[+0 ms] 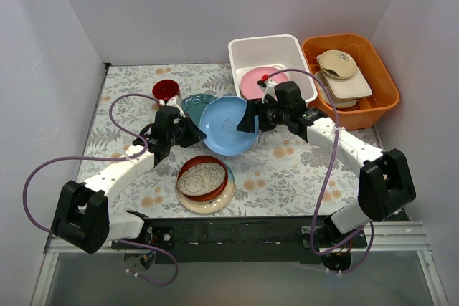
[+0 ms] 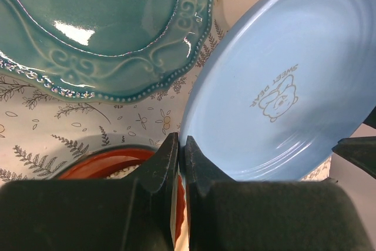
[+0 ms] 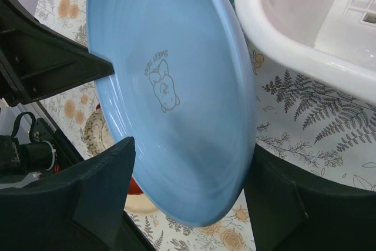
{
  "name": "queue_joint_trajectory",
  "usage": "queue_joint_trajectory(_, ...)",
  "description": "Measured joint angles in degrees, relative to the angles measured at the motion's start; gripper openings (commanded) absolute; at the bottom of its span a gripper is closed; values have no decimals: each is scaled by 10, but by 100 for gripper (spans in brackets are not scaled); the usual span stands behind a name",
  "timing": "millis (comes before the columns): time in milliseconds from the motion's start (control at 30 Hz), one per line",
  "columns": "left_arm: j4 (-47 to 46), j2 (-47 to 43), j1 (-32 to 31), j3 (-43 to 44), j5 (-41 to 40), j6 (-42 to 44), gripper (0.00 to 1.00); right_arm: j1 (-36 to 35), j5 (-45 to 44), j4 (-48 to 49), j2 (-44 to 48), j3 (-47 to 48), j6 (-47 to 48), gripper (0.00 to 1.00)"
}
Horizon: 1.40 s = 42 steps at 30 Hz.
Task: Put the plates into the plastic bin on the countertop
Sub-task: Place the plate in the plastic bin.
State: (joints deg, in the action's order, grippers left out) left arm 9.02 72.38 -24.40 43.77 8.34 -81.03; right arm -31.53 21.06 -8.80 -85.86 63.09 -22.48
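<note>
Hold light blue plate (image 2: 282, 74) pinched at rim in left end effector (image 2: 182, 142); close spread right end effector (image 3: 191, 154) squarely across it before letting go.

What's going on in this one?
Looks like a handover: the left gripper is pinched shut on the rim of the light blue plate, holding it tilted above the countertop. The right gripper straddles the opposite edge, jaws open. A pink plate already lies in the white bin.
</note>
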Motion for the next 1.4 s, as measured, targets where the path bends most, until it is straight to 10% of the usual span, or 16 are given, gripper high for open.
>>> queue_joint_trajectory(133, 1, 0, 0, 0, 0, 0, 0, 0, 0, 1, -7, 0, 0, 61)
queue_joint_trajectory(367, 14, 0, 3, 0, -8, 1, 0, 12, -2, 2, -21, 0, -4, 1)
queue_joint_trajectory(767, 13, -3, 2, 0, -11, 5, 9, 13, -2, 5, -24, 0, -9, 1)
queue_joint_trajectory(1400, -4, -44, -6, -1, -7, 7, 97, -1, 23, 15, -24, -3, -9, 1)
